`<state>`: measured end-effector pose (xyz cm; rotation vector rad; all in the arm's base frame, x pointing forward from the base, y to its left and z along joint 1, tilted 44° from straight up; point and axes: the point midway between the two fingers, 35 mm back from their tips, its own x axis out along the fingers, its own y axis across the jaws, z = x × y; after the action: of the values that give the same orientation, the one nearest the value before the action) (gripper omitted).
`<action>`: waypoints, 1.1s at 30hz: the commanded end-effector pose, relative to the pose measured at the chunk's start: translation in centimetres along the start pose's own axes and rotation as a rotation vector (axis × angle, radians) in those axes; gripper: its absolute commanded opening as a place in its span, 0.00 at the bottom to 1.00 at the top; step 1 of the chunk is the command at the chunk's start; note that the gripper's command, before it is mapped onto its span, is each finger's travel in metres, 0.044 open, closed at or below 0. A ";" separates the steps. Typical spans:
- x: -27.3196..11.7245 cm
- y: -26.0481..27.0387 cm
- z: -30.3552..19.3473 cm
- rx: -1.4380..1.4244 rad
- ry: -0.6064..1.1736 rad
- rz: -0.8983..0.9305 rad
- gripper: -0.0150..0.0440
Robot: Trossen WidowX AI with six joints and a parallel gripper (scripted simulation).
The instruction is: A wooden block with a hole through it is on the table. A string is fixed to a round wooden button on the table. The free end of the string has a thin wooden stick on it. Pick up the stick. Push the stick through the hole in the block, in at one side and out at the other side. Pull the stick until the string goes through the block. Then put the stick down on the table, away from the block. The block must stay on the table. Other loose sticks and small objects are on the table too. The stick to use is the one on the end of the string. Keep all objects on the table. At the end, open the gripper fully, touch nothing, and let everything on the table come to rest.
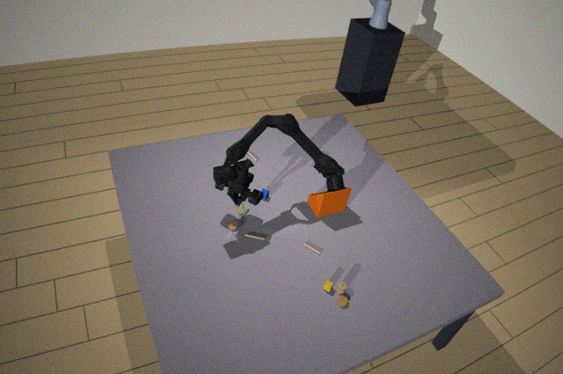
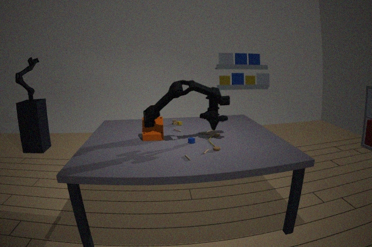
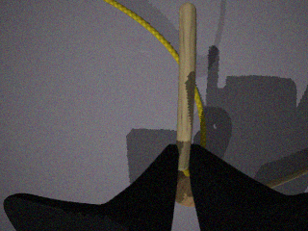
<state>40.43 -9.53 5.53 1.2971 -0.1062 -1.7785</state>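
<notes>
My gripper [image 1: 237, 201] [image 2: 214, 126] [image 3: 182, 152] is shut on the thin wooden stick [image 3: 187, 71] and holds it by one end, a little above the table. The yellow string [image 3: 122, 8] [image 1: 241, 211] [image 2: 211, 142] runs from the stick down toward the round wooden button [image 1: 233, 225] [image 2: 216, 148], which lies on the table behind the gripper as the top view sees it. A small wooden block [image 1: 341, 288] [image 2: 174, 122] stands far off near the table's front right in the top view, beside a yellow cube [image 1: 327, 286] [image 2: 179, 122]; its hole is too small to make out.
A blue cube [image 1: 265, 194] [image 2: 191, 140] lies close beside the gripper. Loose sticks [image 1: 254, 236] [image 1: 311, 248] [image 1: 251, 156] lie on the table. A second round wooden piece [image 1: 342, 300] sits by the block. The orange arm base [image 1: 329, 202] [image 2: 153, 130] stands mid-table.
</notes>
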 end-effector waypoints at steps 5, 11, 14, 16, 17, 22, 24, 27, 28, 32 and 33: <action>-0.3 0.2 -1.2 0.006 0.007 0.004 0.25; -0.3 0.2 -1.9 0.007 0.007 0.004 0.25; -0.3 0.2 -2.3 0.007 0.007 0.004 0.25; -0.3 0.2 -2.6 0.008 0.007 0.004 0.25; -0.3 0.2 -2.7 0.008 0.007 0.004 0.25; -0.2 0.1 -3.4 0.009 0.007 0.004 0.25; -0.2 0.1 -3.6 0.009 0.008 0.004 0.25; -0.2 0.0 -4.0 0.009 0.009 0.005 0.25; -0.2 0.0 -4.1 0.009 0.009 0.005 0.25; -0.2 0.0 -4.4 0.010 0.010 0.005 0.25; -0.2 0.0 -4.4 0.010 0.010 0.005 0.25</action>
<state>43.62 -7.80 3.59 1.2981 -0.1110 -1.7746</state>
